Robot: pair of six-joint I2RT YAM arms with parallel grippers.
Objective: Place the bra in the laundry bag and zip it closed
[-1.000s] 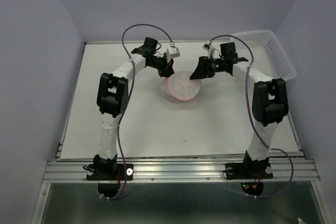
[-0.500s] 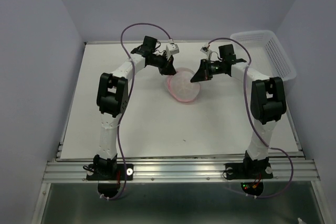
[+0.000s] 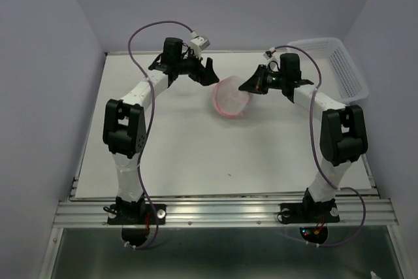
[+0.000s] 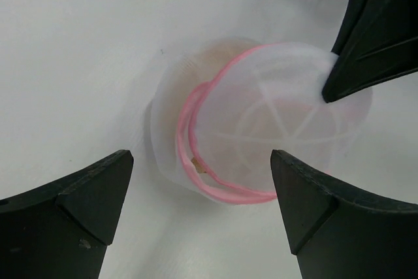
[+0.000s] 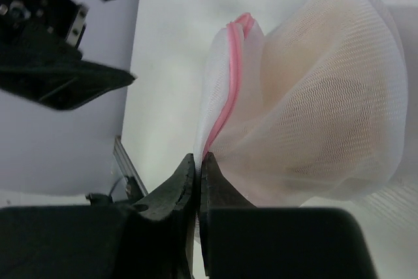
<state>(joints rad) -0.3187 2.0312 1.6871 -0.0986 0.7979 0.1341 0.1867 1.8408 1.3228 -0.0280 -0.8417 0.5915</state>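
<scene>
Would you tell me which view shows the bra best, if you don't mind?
The right wrist view: the bra shows large as a peach mass behind the mesh of the bag. The left wrist view gives only a faint beige tint inside the bag; from the top, only the bag is discernible.

White links [image 3: 130,169], blk joints [image 3: 123,125]; purple cables [image 3: 157,22]; blk left hand [image 4: 201,159], right hand [image 5: 198,161]

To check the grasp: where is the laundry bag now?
In the top view the laundry bag is at the far centre of the table, its right rim pinched by the right gripper, with the open left gripper just left of it.
</scene>
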